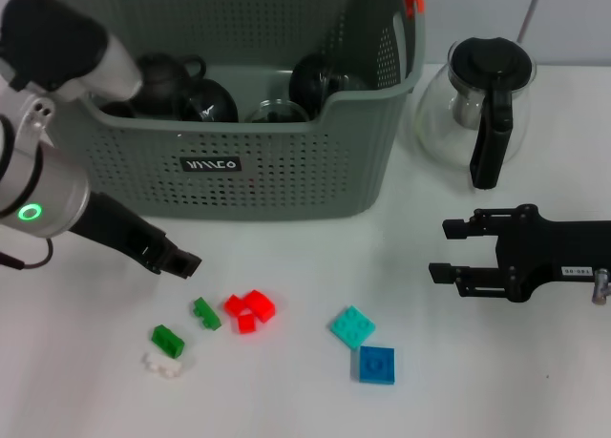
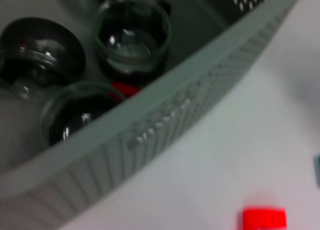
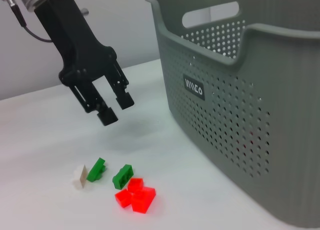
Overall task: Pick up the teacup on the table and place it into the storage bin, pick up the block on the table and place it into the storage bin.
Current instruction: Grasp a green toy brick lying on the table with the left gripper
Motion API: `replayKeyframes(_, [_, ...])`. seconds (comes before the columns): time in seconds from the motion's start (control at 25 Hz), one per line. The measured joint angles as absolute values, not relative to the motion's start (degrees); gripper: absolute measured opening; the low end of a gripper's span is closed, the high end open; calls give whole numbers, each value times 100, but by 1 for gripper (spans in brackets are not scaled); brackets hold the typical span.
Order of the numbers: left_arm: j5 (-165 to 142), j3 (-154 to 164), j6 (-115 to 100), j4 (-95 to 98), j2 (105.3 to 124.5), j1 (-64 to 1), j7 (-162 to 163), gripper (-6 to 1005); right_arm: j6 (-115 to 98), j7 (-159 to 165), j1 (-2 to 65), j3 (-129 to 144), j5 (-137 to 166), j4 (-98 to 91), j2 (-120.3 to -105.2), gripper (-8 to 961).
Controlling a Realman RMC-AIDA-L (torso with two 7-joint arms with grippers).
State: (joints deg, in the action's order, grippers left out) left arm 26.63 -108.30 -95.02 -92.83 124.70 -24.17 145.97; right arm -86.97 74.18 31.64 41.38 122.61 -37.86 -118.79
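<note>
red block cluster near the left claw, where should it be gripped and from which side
Come straight down on the red block cluster. It lies flat on the table, so close across its narrower width. A green block sits close on its left; the open left claw hangs just above.

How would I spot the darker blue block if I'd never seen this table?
Start at the big grey storage bin at the back and look down to the loose blocks on the white table. Nearest the robot's right gripper lie two bluish squares touching; the blue block is the deeper-coloured one, nearer the camera than the turquoise block.
</note>
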Motion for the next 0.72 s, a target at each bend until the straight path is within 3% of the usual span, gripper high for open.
replayKeyframes(0.16, [2905, -11673, -9560, -7976, 12314, -2864, 14416, 576, -8698, 7419, 3164, 4139, 12261, -3779, -11881, 683])
replayKeyframes(0.36, [3241, -12159, -9871, -7612, 12415, -2948, 13200, 569, -8690, 7420, 3172, 4139, 12261, -3779, -11882, 684])
replayKeyframes(0.56, [3214, -12095, -9992, -7309, 12368, -3007, 12952, 563, -8684, 7422, 3169, 4140, 12261, -3779, -11883, 683])
replayKeyframes(0.72, [3123, -11451, -9762, -7535, 12430, -2808, 12862, 603, -8683, 7423, 3198, 4137, 12261, -3779, -11883, 684])
